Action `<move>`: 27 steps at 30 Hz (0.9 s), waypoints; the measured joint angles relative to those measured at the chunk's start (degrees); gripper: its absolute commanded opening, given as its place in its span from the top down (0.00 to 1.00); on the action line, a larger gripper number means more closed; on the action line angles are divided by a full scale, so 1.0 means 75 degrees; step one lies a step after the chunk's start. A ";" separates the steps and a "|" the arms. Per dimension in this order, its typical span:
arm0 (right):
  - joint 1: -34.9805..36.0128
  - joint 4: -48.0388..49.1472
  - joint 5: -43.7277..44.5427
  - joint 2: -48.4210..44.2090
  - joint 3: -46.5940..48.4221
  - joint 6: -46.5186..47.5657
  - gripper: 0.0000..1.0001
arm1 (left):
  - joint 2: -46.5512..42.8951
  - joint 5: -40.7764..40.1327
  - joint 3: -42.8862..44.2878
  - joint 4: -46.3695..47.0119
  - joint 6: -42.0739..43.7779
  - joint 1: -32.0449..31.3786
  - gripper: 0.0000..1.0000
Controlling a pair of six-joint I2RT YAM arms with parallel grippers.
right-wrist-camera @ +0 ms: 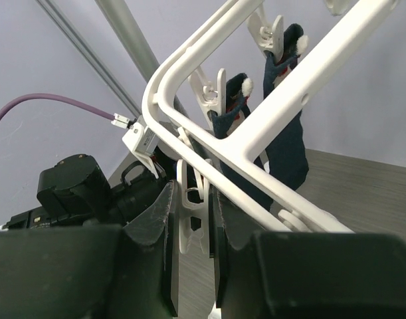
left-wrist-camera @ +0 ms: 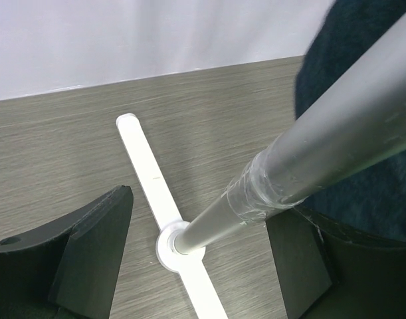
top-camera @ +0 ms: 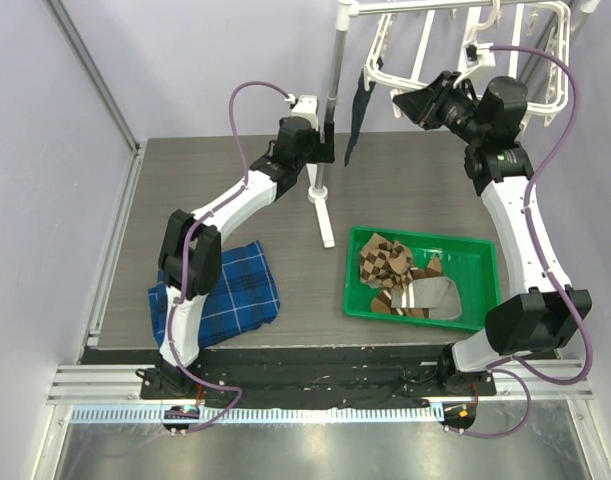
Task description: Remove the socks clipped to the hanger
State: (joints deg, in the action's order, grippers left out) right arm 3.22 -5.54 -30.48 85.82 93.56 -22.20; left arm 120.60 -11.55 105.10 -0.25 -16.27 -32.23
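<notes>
The white hanger (top-camera: 425, 40) hangs at the back right from the pole stand. A dark navy sock (top-camera: 359, 115) is clipped to its left end. In the right wrist view the hanger's bars (right-wrist-camera: 322, 63) cross the frame, with two navy sock pieces (right-wrist-camera: 289, 133) held in clips. My right gripper (right-wrist-camera: 193, 199) is shut on a white clip (right-wrist-camera: 189, 229) with no sock in it; it is up at the hanger (top-camera: 400, 100). My left gripper (left-wrist-camera: 203, 219) is open, with its fingers on either side of the metal pole (left-wrist-camera: 322, 153) and apart from it. The navy sock (left-wrist-camera: 369, 80) hangs just beyond.
A green tray (top-camera: 480, 250) at the front right holds a brown argyle sock (top-camera: 385, 258) and striped socks (top-camera: 425, 295). A folded blue plaid cloth (top-camera: 225, 290) lies at the front left. The pole stand's white foot (top-camera: 323, 215) lies mid-table. Pale lavender walls stand left and behind.
</notes>
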 measured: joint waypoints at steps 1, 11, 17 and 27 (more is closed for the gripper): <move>-0.0052 -0.0017 -0.0035 -0.0044 -0.0029 -0.0006 0.98 | 0.0009 0.0023 0.0038 -0.0052 -0.0006 0.0012 0.17; -0.0691 -0.0041 -0.0431 -0.0615 -0.0350 -0.0064 0.93 | 0.0108 0.0154 0.0367 -0.0411 -0.0032 0.0216 0.17; -0.1037 -0.0131 -0.0373 -0.0970 -0.0650 -0.0070 0.87 | 0.0117 0.0213 0.0417 -0.0472 -0.0035 0.0256 0.17; -0.1317 -0.0533 0.0784 -0.1682 -0.1067 0.0152 0.73 | 0.0117 0.0224 0.0458 -0.0527 -0.0032 0.0350 0.17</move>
State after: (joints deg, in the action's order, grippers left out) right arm -6.66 -9.54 -24.60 73.21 85.56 -21.06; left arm 121.47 -9.87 108.53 -4.21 -16.51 -29.61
